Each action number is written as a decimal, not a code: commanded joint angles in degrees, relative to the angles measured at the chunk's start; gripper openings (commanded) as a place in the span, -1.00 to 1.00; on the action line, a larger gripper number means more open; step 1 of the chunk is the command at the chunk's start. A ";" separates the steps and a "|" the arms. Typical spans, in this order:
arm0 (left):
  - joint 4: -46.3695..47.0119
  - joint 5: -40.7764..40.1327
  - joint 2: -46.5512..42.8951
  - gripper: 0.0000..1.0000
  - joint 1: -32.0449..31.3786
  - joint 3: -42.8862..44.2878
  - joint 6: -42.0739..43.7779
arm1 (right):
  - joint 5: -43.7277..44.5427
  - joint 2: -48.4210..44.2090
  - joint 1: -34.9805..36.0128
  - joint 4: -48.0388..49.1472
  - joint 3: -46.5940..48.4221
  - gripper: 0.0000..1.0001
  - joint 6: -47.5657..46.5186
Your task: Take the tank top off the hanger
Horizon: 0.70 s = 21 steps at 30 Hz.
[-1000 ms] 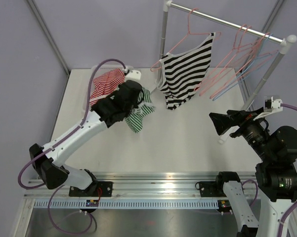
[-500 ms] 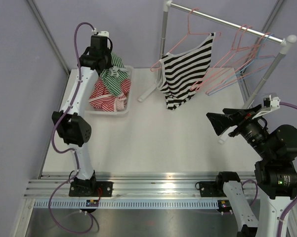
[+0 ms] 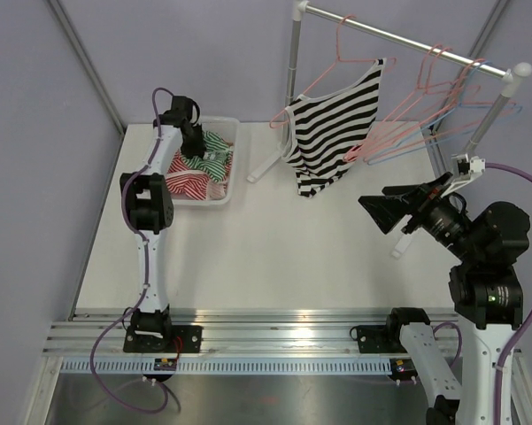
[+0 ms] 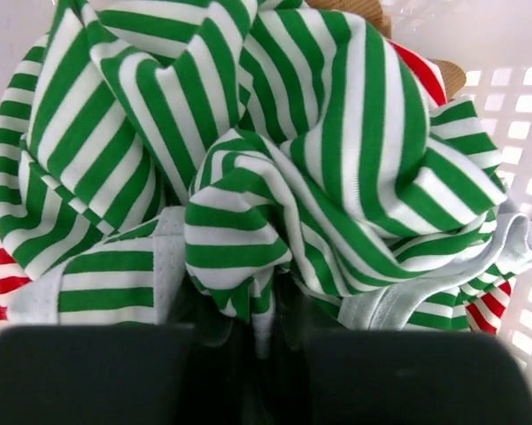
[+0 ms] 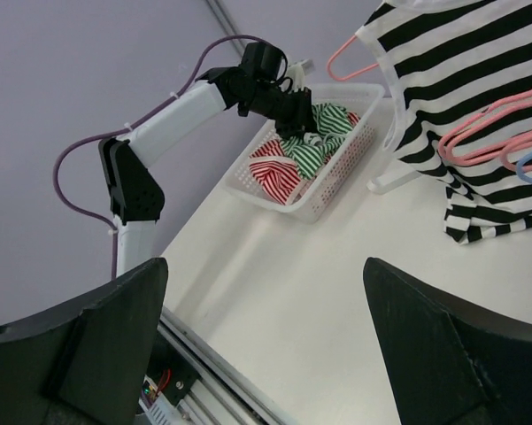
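Observation:
A black-and-white striped tank top [image 3: 332,133] hangs on a pink hanger [image 3: 314,84] at the left end of the rail; it also shows in the right wrist view [image 5: 478,80]. My right gripper [image 3: 381,212] is open and empty above the table, to the right of and below the top [image 5: 266,266]. My left gripper [image 3: 197,146] is down in the white basket [image 3: 214,202], shut on a green-striped top [image 4: 274,159] whose fabric runs between the jaws [image 4: 264,310].
The basket also holds a red-striped top [image 3: 181,186]. The clothes rail [image 3: 407,40] carries several empty pink and blue hangers [image 3: 434,97] at its right end. The rack's white foot [image 3: 264,164] lies on the table beside the basket.
My left arm has swung from the table's middle to the basket, carrying the green-striped top, and lowered it in. My right gripper has shifted slightly left.

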 commanded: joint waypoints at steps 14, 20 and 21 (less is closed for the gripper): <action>-9.39 14.79 -21.24 0.98 7.35 5.61 -8.15 | -10.64 17.64 0.00 28.11 7.15 0.99 19.22; -3.78 18.22 -37.58 0.98 7.61 -12.17 -9.47 | -2.31 29.59 5.43 26.55 18.74 0.95 18.97; -0.28 18.23 -44.40 0.98 7.35 -15.81 -9.65 | 2.85 31.10 7.54 24.70 20.51 0.95 15.22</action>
